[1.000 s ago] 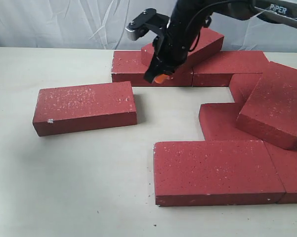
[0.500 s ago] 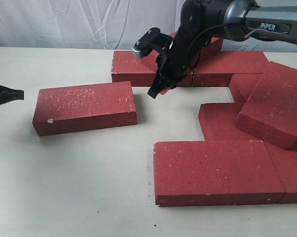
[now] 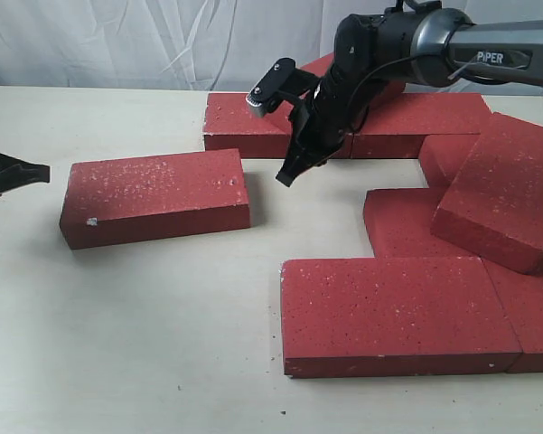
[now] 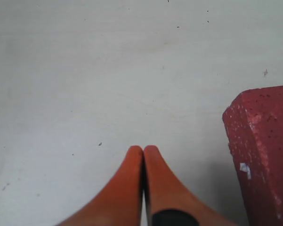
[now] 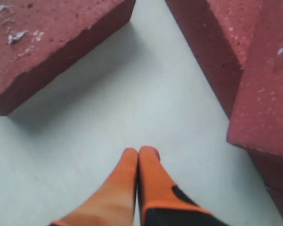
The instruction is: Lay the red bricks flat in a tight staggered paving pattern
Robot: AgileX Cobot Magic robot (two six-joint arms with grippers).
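Table [image 3: 145, 362]: pale and matte, with all the red bricks [image 3: 393, 312] lying on it.
Lone brick [image 3: 154, 197]: flat, on the left of the exterior view, well apart from the others, with a white chip on its near lower corner.
Back row: two bricks [image 3: 239, 122] [image 3: 425, 113] lie flat, end to end and touching. A further brick [image 3: 388, 89] rests tilted on top of them, partly hidden by the arm.
Front row: the wide front brick is flat, with a second one [image 3: 535, 312] tight against its right end.
Middle right: one flat brick [image 3: 397, 221]; a tilted brick [image 3: 501, 190] leans across it and its neighbours, not lying flat.
Right claw [image 3: 289, 174]: orange tips pinched together and holding nothing. It points down over bare table in the gap between the lone brick and the back row, touching neither.
Right wrist view: closed tips [image 5: 138, 151] over pale table, with brick edges on both sides.
Left claw [image 3: 36, 171]: at the far left edge, low over the table, just beside the lone brick's end.
Left wrist view: fingers [image 4: 127, 174] pressed shut, empty, with the chipped brick corner [image 4: 261, 155] close by.
Backdrop [image 3: 117, 41]: a white creased sheet behind the table.
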